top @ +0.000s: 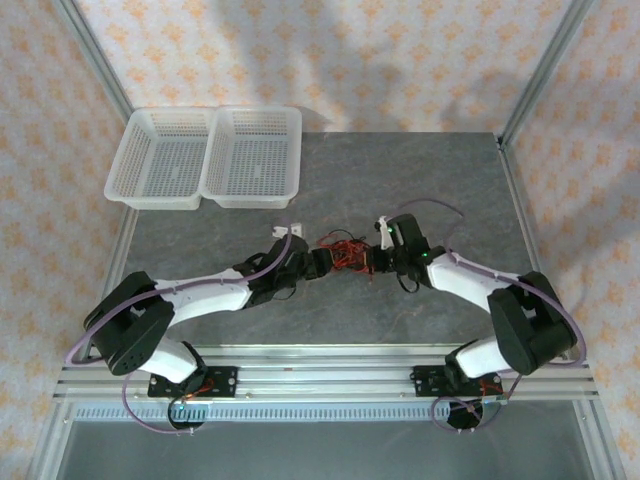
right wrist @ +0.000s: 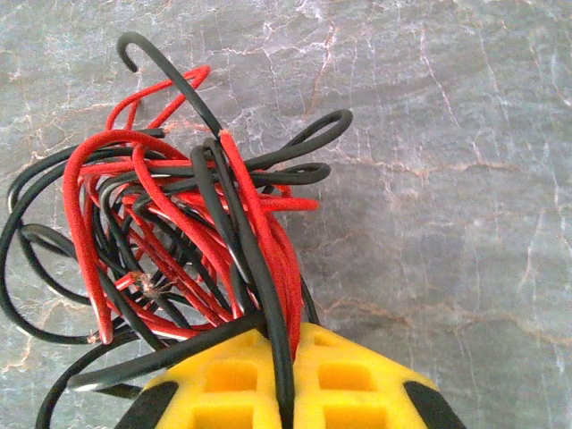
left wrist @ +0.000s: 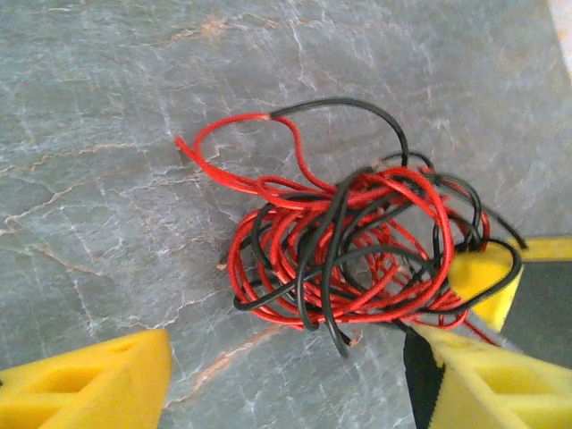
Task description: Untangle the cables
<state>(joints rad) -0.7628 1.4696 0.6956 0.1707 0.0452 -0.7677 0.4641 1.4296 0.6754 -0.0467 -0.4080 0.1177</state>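
The left gripper (top: 318, 263) sits just left of the cables (top: 345, 254), jaws open and holding nothing. The right gripper (right wrist: 286, 344), just right of them, has its jaws clamped on several red and black strands. The tangle lies knotted mid-table (top: 450, 190). This looks like an early re-grip: the left should next pinch one loose loop and draw away. Two baskets (top: 205, 155) stand far beyond the tangle.

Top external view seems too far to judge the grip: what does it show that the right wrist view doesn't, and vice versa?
Top external adds two white baskets at the far left and both arms flanking the cables. Right wrist adds strands pinched between the right gripper's shut yellow fingers. Both share the red and black tangle on the grey table.
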